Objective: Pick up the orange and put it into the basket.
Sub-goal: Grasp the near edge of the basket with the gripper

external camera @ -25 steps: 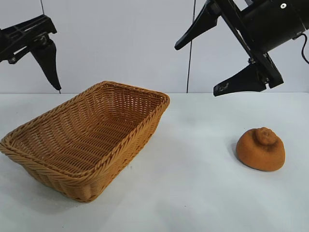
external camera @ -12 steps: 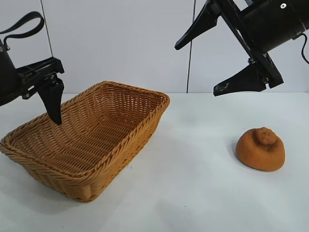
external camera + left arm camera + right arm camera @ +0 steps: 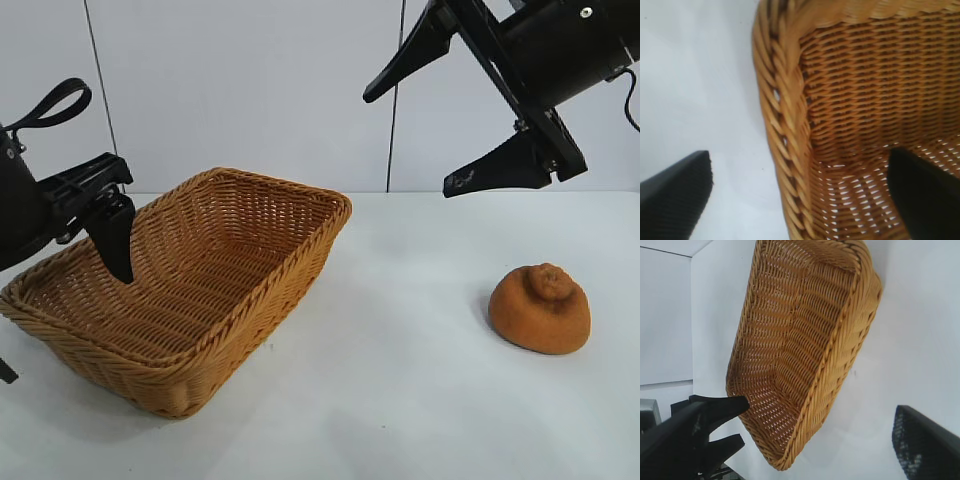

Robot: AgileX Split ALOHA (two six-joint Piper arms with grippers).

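Evidently my left end effector (image 3: 60, 240) straddles the basket (image 3: 300, 265) rim, fingers apart, probably to steady it. Right end effector (image 3: 455, 135) hangs apart above the orange (image 3: 540, 310), which lies on the tabletop (image 3: 400, 400) well right of the basket.

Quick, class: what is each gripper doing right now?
Left gripper: open, straddling the basket rim, holding nothing.
Right gripper: open, raised above the table, holding nothing.

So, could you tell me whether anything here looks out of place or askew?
The left tool is open astride the basket rim, one finger inside and one outside, nowhere near the orange, which lies alone on the table across from the basket. The right tool, open, hangs above the table.
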